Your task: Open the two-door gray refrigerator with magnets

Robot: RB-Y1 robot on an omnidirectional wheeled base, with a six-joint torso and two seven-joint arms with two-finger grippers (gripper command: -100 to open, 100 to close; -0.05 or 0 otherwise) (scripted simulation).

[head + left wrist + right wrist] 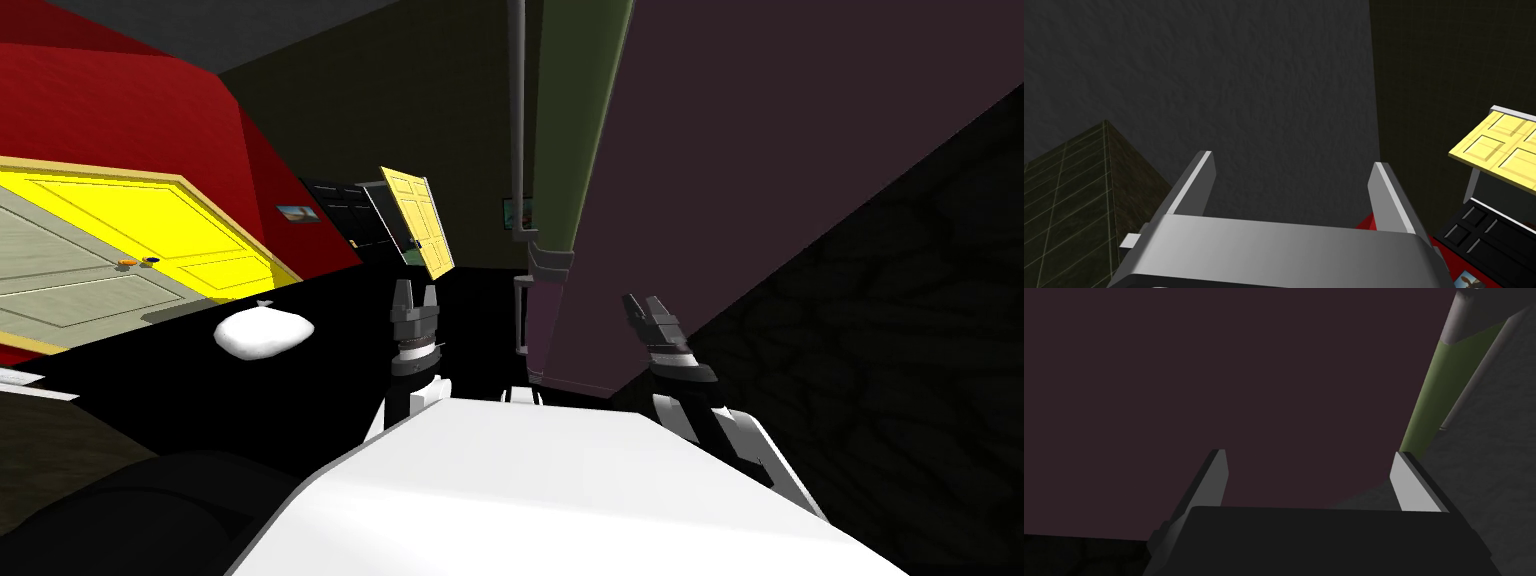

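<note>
A flat black floor [300,385] is on my left. One lumpy white bag [265,331] sits on it.

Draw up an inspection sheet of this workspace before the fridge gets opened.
Surface: flat black floor left of the refrigerator.
Job's things: refrigerator, dark maroon face; its long grey handle is not gripped.
Clutter: white lump, bag-like, lying on the black floor.
Grippers: left gripper open, empty, over the black floor; right gripper open, empty, pointing at the maroon face.
Cables: nothing seen.
Surroundings: red wall, yellow door at far left, second yellow door further back.
</note>
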